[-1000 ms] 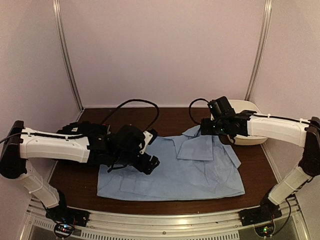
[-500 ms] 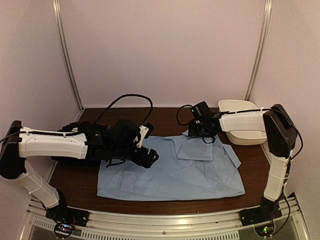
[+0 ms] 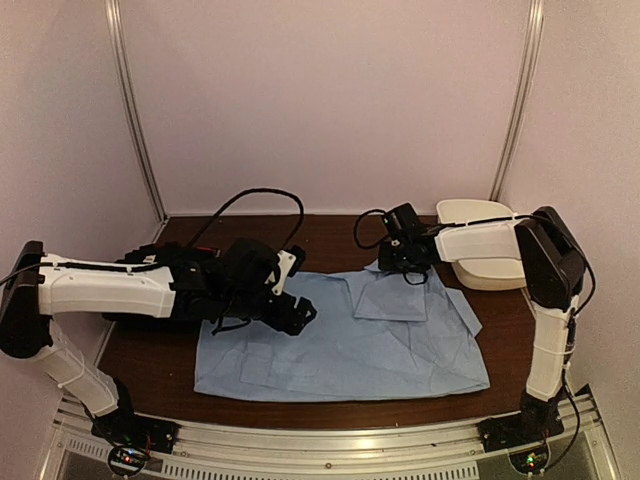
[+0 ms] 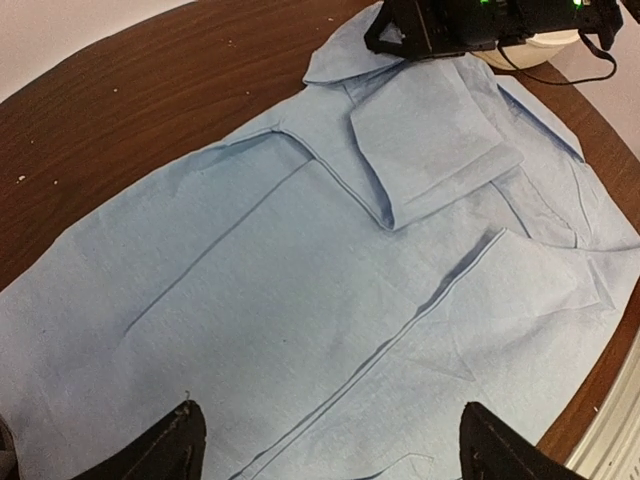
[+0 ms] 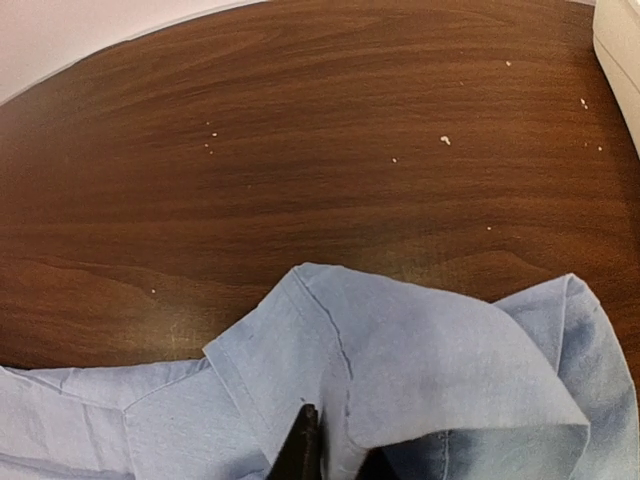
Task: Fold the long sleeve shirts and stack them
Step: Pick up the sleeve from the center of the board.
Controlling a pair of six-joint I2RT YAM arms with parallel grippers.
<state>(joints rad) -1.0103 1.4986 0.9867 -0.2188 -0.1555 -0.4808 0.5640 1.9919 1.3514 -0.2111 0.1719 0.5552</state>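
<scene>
A light blue shirt (image 3: 340,345) lies spread flat on the brown table, with one part folded over near its collar (image 4: 430,140). My right gripper (image 3: 405,262) sits at the shirt's far edge. In the right wrist view its fingertips (image 5: 305,445) are pinched together on a raised fold of the blue cloth (image 5: 420,360). My left gripper (image 3: 295,315) hovers over the shirt's left half, open wide. Its dark fingertips (image 4: 185,440) show at the bottom corners of the left wrist view with only flat cloth between them. A black cloth heap (image 3: 160,257) shows partly behind my left arm.
A white oval tub (image 3: 490,258) stands at the back right, just beyond my right forearm. Bare wood (image 5: 300,150) stretches beyond the collar, speckled with white crumbs. Pale walls close in the table on three sides. The table's front rail (image 3: 330,440) runs along the near edge.
My right gripper dropped and shifted slightly left at the shirt's far edge, then closed on a fold of the cloth. The left arm barely shifted.
</scene>
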